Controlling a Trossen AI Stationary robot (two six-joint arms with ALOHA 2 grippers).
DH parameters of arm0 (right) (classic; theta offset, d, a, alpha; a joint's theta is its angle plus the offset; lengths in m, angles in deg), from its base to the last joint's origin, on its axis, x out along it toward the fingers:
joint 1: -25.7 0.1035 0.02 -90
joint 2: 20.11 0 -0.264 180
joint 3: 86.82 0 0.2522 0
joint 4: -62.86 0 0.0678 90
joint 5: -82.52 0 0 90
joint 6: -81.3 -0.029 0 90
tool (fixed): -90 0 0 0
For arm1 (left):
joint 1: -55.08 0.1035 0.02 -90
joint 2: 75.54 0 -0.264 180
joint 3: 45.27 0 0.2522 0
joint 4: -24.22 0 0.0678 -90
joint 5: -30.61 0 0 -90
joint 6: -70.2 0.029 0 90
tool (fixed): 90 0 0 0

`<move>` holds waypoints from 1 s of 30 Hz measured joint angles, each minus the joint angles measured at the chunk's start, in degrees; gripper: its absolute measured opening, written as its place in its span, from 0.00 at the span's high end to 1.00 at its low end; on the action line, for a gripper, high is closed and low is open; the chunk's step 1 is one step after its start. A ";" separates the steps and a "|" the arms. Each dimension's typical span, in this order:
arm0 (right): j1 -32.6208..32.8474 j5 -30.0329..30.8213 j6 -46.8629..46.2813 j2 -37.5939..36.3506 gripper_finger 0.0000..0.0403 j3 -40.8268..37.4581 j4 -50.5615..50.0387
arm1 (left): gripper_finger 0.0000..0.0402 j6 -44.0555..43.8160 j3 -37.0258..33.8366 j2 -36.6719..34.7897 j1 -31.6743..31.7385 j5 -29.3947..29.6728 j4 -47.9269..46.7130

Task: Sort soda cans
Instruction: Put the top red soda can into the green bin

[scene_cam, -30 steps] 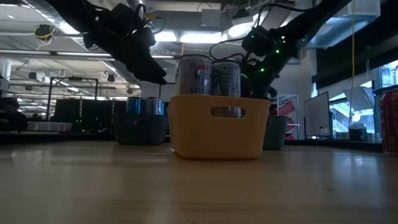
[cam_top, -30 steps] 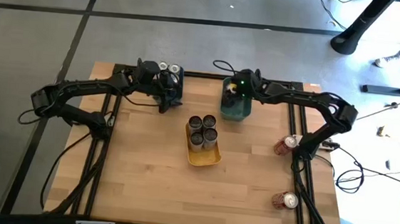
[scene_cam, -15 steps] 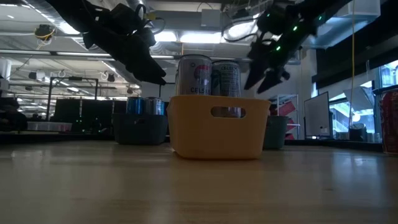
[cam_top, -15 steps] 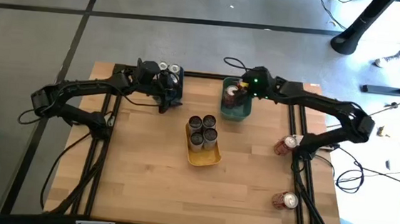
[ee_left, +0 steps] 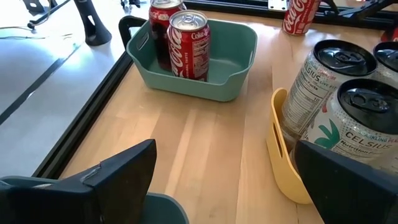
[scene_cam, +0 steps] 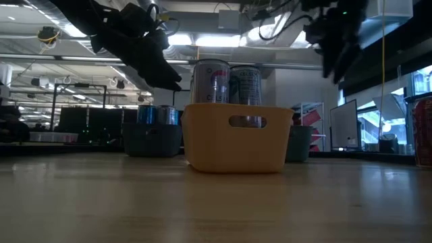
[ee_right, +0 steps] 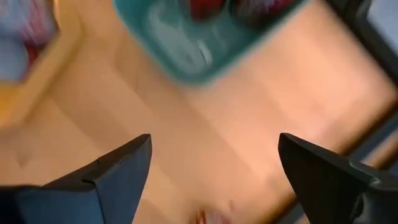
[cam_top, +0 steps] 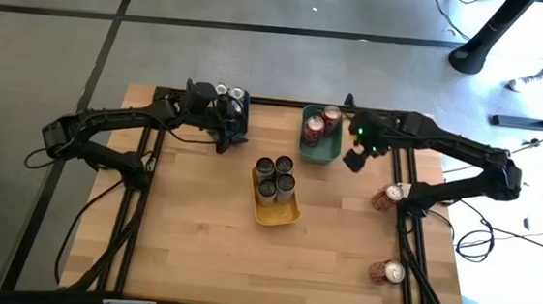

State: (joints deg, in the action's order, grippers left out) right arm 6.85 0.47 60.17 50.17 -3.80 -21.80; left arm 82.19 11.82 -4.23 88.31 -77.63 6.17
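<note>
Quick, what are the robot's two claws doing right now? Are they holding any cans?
Left gripper: open, holding nothing, near the dark bin.
Right gripper: open, holding nothing, beside the teal bin with two red cans.

Two red cans (cam_top: 322, 123) upright in teal bin. Four silver-grey cans (cam_top: 274, 176) upright in yellow bin. Two red cans (cam_top: 388, 196) lie at table's right edge.

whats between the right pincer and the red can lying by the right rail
Only bare wood: in the high view nothing sits between the right pincer and the red can on the table.
</note>
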 joint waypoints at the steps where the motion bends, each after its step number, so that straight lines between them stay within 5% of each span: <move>1: 1.07 0.07 -1.58 0.00 0.13 -0.27 -2.03 | 0.08 -0.02 0.00 0.00 0.00 -0.02 0.21; 12: 10.52 -0.91 -14.72 0.04 0.13 -1.12 -18.37 | 0.08 -0.81 0.00 -0.01 -1.76 0.00 0.29; 30: 17.77 -4.57 -26.62 -12.03 0.13 -14.34 -18.69 | 0.08 0.04 0.00 -0.02 -3.96 0.00 0.21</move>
State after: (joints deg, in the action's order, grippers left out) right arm 24.62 -4.10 33.55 38.14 -18.14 -40.49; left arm 82.23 11.82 -4.25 84.35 -77.63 6.38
